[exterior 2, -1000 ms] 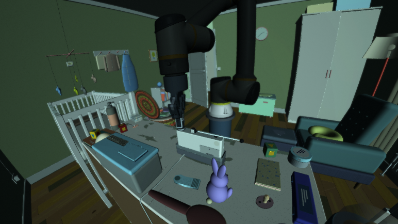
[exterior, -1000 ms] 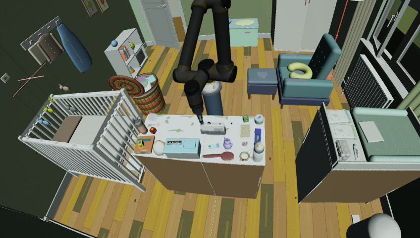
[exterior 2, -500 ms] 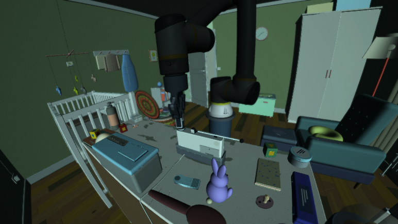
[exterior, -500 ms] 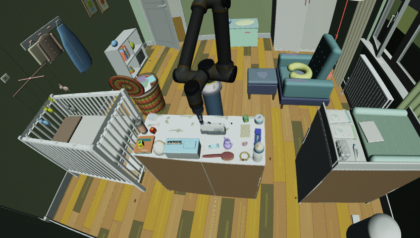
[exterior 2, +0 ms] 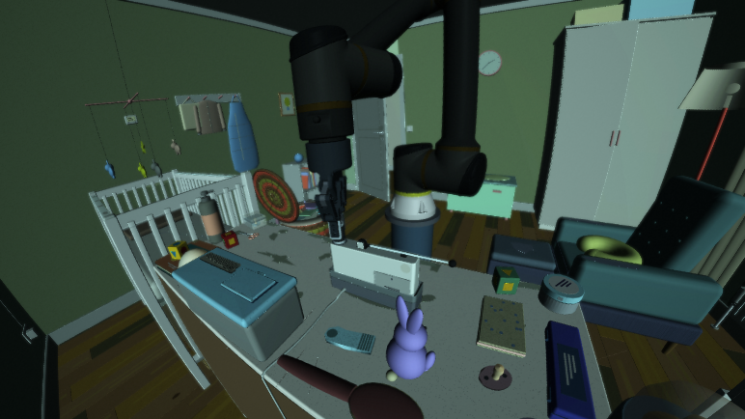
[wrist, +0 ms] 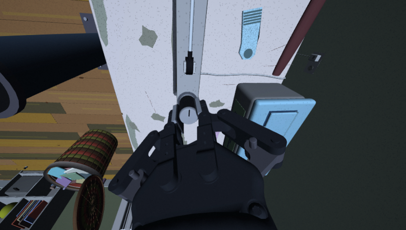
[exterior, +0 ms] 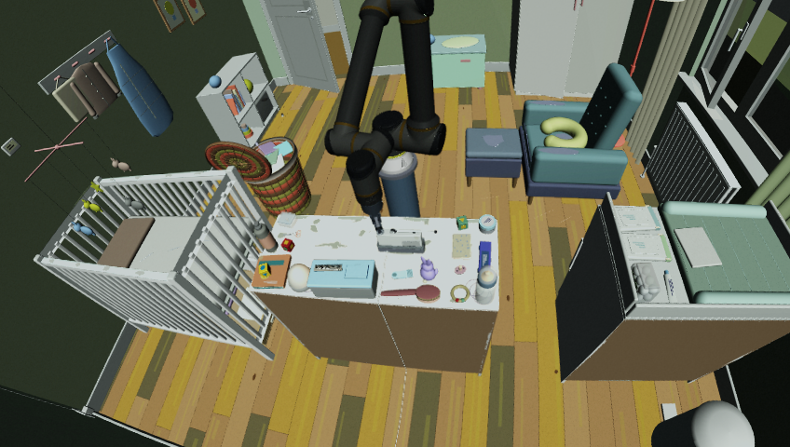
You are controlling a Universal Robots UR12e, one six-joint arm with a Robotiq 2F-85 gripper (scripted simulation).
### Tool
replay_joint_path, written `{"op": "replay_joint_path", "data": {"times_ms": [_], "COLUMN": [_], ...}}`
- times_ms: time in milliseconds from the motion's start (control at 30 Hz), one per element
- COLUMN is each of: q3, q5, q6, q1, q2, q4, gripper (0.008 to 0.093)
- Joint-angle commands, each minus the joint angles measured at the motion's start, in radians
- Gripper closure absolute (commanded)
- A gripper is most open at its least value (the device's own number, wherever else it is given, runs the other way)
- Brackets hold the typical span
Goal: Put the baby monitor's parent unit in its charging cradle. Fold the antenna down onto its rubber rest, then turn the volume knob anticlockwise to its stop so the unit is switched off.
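The white parent unit (exterior 2: 376,270) stands upright in its grey charging cradle (exterior 2: 375,294) at the middle of the white table top. Its thin antenna (exterior 2: 409,254) lies folded along the top edge, reaching past the unit's right end. I hold the volume knob (wrist: 188,113), a white-faced round knob with a dark index line, between the fingers of my gripper (wrist: 188,119) at the unit's left end; the line points straight along the unit in the wrist camera. The gripper (exterior 2: 337,237) comes down steeply from the arm above that corner.
A blue box (exterior 2: 242,297) sits left of the cradle, close to my fingers. A purple bunny (exterior 2: 409,350), a blue remote (exterior 2: 350,339), a brush handle (exterior 2: 318,379) and a speckled book (exterior 2: 501,325) lie in front. The crib (exterior: 149,249) stands past the table's left end.
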Motion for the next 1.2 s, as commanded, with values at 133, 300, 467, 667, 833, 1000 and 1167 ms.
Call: {"op": "replay_joint_path", "data": {"times_ms": [133, 300, 467, 667, 833, 1000, 1167], "q3": [-0.001, -0.001, -0.001, -0.001, -0.001, -0.001, -0.001], "q5": [0.0, 0.0, 0.0, 0.0, 0.0, 0.0, 0.0], "q6": [-0.003, -0.006, -0.009, -0.013, -0.016, -0.02, -0.02], "q1": [0.0, 0.0, 0.0, 0.0, 0.0, 0.0, 0.0], "q2": [0.0, 0.0, 0.0, 0.0, 0.0, 0.0, 0.0], "q4": [-0.001, -0.001, -0.001, -0.001, -0.001, -0.001, -0.001], "gripper": [0.0934, 0.0934, 0.0934, 0.0934, 0.0934, 0.0934, 0.0934]}}
